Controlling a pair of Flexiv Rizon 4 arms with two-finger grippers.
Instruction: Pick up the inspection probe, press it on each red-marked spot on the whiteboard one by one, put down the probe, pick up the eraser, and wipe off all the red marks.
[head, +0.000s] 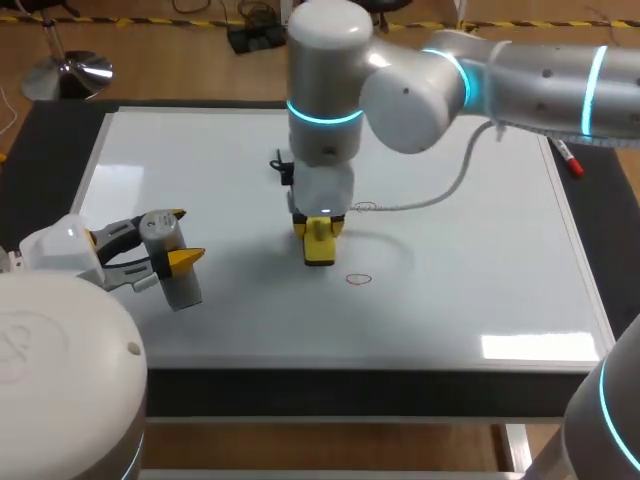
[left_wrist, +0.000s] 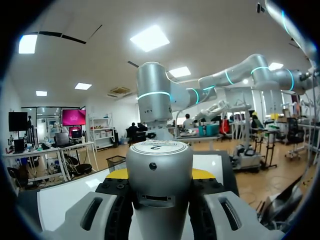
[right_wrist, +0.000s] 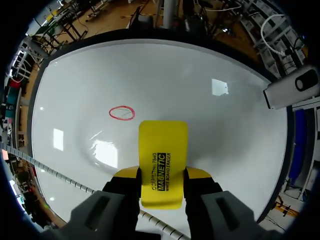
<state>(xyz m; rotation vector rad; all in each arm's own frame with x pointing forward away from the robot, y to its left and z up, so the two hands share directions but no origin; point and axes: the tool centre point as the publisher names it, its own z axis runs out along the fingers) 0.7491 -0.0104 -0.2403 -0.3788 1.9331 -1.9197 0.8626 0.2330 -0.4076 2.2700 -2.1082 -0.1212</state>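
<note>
**Left arm:** The left claw (head: 178, 238) is closed on the probe (head: 178, 285), with both fingers set against its grey body. The probe is held over the left part of the whiteboard (head: 450, 290).

**Right arm:** The right claw (head: 318, 228) is clamped on the yellow eraser (head: 319, 250) from two sides, near the middle of the whiteboard. Whether the eraser touches the whiteboard cannot be told.

**Marks:** One red oval mark (head: 358, 279) is seen near the eraser, on the side toward the near edge. In the right wrist view it lies just ahead of the eraser's tip and apart from it.

**Other items:** A red marker pen (head: 570, 160) lies at the far right edge of the whiteboard. The whiteboard rests on a dark surface (head: 40, 180).
</note>
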